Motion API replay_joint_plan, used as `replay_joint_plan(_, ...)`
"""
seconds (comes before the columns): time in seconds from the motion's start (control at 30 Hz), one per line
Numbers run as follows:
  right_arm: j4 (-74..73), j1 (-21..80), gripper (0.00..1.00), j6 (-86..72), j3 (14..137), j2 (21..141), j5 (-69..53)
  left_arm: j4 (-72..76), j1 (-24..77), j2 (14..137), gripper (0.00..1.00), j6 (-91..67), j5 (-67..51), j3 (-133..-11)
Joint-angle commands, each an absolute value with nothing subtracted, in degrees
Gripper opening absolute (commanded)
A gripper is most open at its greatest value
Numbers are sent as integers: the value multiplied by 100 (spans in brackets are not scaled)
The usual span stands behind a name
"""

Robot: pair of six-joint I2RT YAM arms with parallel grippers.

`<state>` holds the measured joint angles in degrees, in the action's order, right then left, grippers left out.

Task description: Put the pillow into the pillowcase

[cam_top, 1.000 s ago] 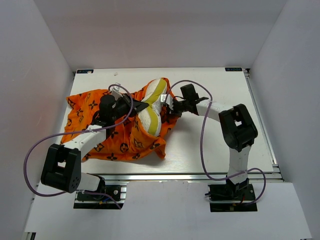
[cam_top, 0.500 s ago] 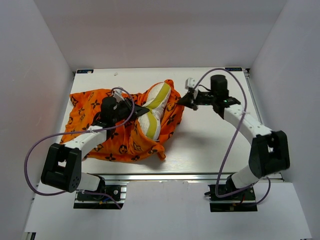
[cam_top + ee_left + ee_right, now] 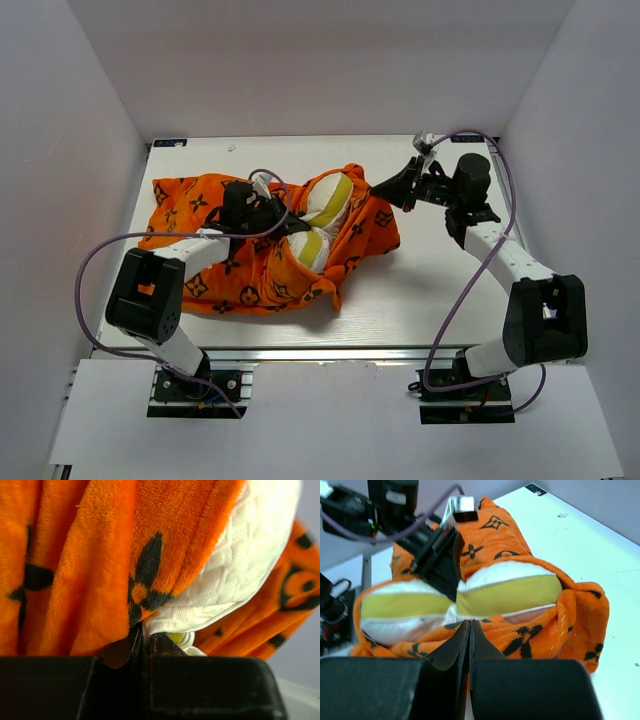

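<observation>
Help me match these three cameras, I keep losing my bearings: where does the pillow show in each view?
Top external: the pillow sits just left of centre, two white-and-yellow lobes poking out of the pillowcase.
Left wrist: upper right, a white quilted surface partly covered by orange fabric.
Right wrist: centre, two yellow-banded lobes.
Shared landmark: the pillowcase's orange fabric with black motifs, against the pillow in all three.
</observation>
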<state>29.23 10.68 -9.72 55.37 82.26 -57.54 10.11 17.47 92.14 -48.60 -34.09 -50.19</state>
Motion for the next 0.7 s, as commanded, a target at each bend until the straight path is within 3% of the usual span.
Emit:
replay_joint_plan(0.0,4420,870,0,-2056,6143,8120,-5529,-271,1932,9703,0,-3868,-2680,-5001)
replay_joint_plan(0.27,4553,782,0,-2478,7136,8912,-5212,-843,2829,10168,0,-3103,-2769,-4878)
replay_joint_plan(0.67,4623,738,0,-2812,8367,9431,-4948,-2047,3190,10994,0,-2198,-2549,-5273)
